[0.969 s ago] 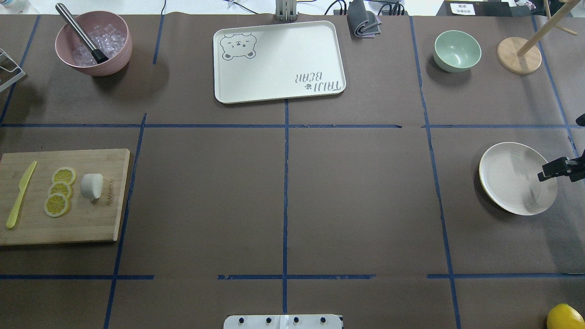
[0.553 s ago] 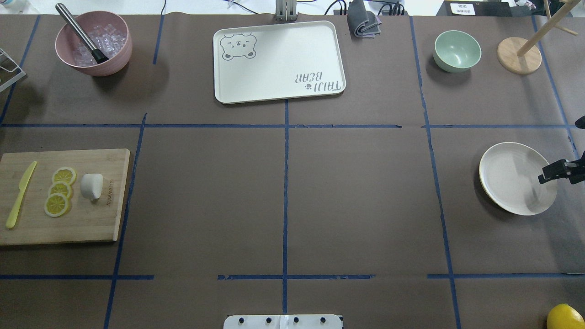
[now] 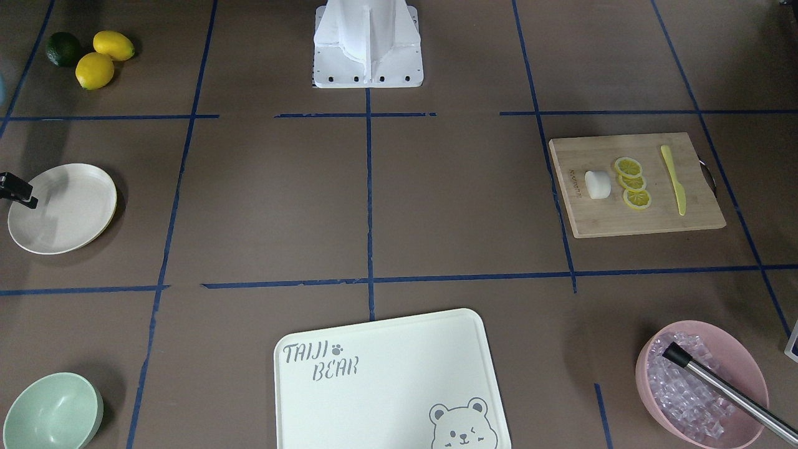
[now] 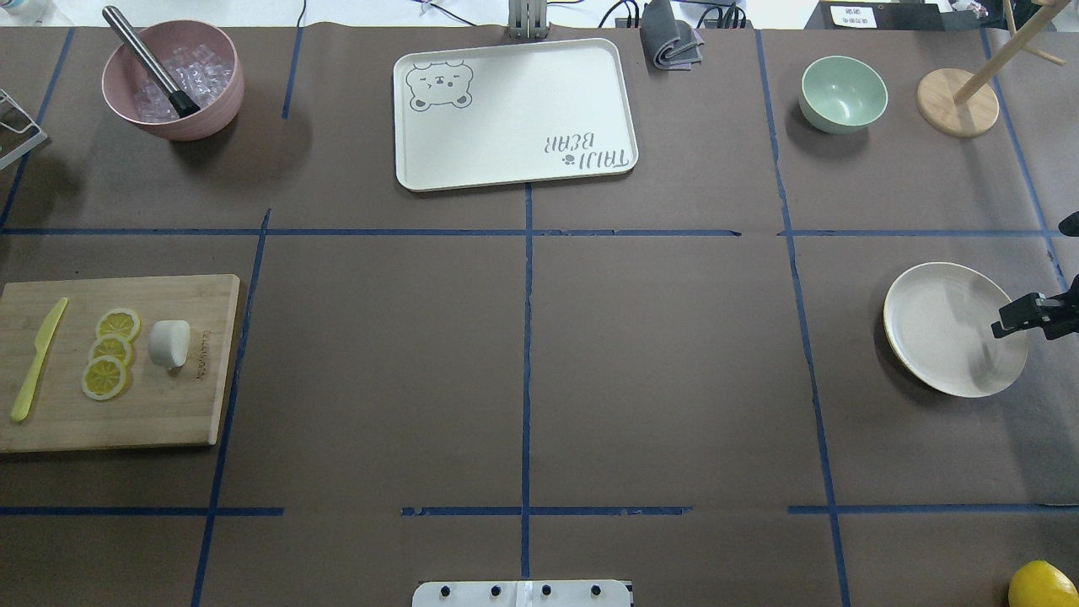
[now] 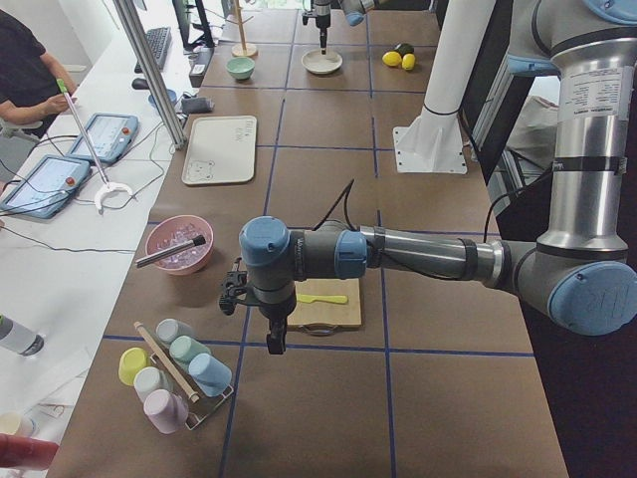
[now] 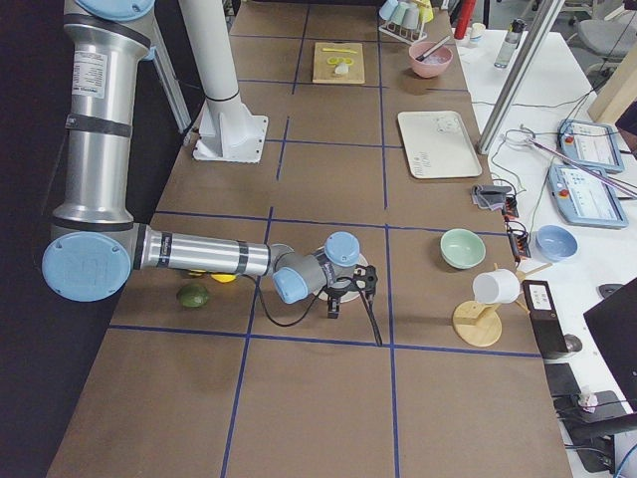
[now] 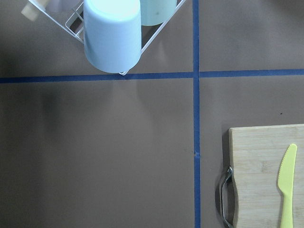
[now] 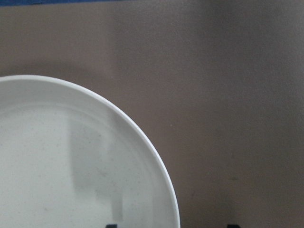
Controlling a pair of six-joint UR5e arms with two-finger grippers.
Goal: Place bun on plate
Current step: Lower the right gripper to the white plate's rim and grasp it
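The white bun point(image 4: 169, 343) point(image 3: 598, 184) lies on a wooden cutting board point(image 4: 169, 413) at the table's left, beside three lemon slices point(image 4: 110, 352). The cream plate point(image 4: 944, 324) point(image 3: 62, 207) point(image 8: 71, 166) sits on the table far to the right, with nothing on it. My right gripper point(image 4: 1010, 322) point(image 3: 17, 190) hovers over the plate's outer rim; its fingertips point(image 8: 111, 225) stand apart at the wrist view's bottom edge, open and holding nothing. My left gripper point(image 5: 274, 344) hangs near the board's outer end, far from the bun, open and holding nothing.
A bear-print tray point(image 4: 514, 114) lies at back centre and a pink bowl of ice point(image 4: 173, 80) at back left. At back right are a mint bowl point(image 4: 843, 93) and a wooden stand point(image 4: 957, 101). A yellow knife point(image 4: 38, 358) lies on the board. A cup rack point(image 7: 112, 35) stands beyond the board.
My right gripper has stayed over the plate's right rim. The plate, the bun and the board have not moved.
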